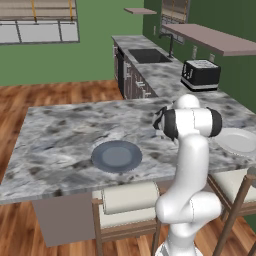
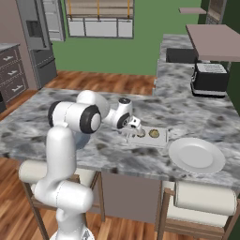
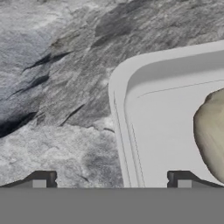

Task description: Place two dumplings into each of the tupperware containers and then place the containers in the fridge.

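Tupperware container (image 3: 166,109) lying on the marbled tabletop (image 3: 57,87), left wall and rim sitting between the wide-spread tips of the pincer (image 3: 111,181), one tan dumpling (image 3: 212,133) resting inside at the right. Judging the step as gripping that wall: lowering squarely over the rim, then closing. Seen from the right base: two dumplings inside, white plate (image 2: 197,155) just beside.

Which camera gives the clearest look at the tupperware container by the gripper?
The right base view: the whole tupperware container with its dumplings sits beside the white plate. The hand view shows one corner; the arm blocks it in the left base view.
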